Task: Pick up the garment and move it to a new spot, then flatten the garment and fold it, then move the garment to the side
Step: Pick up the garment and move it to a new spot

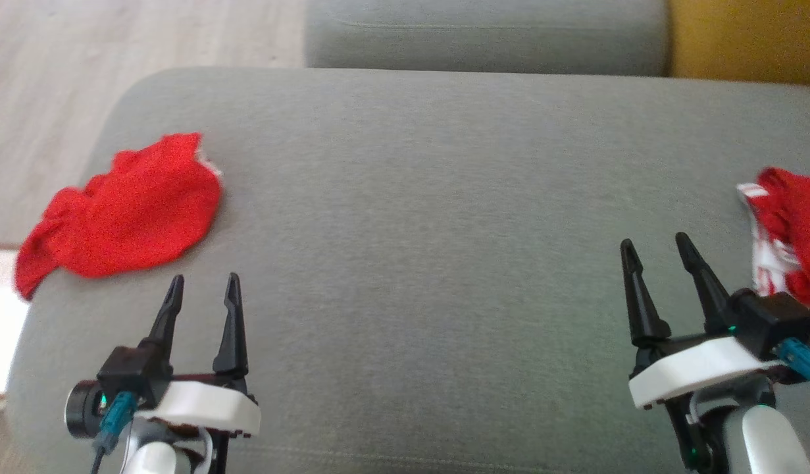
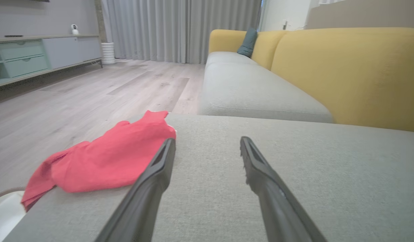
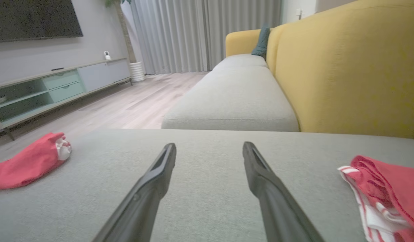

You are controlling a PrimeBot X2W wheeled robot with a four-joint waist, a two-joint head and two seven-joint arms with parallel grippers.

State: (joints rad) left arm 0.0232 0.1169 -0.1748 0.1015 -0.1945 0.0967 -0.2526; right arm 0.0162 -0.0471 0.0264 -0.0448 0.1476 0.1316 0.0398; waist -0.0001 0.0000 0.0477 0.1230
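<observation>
Nearest in the head view are two grippers: the left gripper [image 1: 204, 283] at 7 o'clock and the right gripper [image 1: 655, 243] at 4 o'clock. Both are spread wide and hold nothing, over one grey cushion [image 1: 411, 197]. Two red garments lie on it, well apart. The left garment [image 1: 128, 210] is crumpled at 9 o'clock, draping over the cushion's edge. The right garment [image 1: 789, 224], white-striped, is at 3 o'clock, just beside the right gripper. Beyond, a second cushion [image 1: 483, 33] is at 12 o'clock, a yellow backrest [image 1: 747, 39] at 1 and the floor [image 1: 49, 79] at 11.
</observation>
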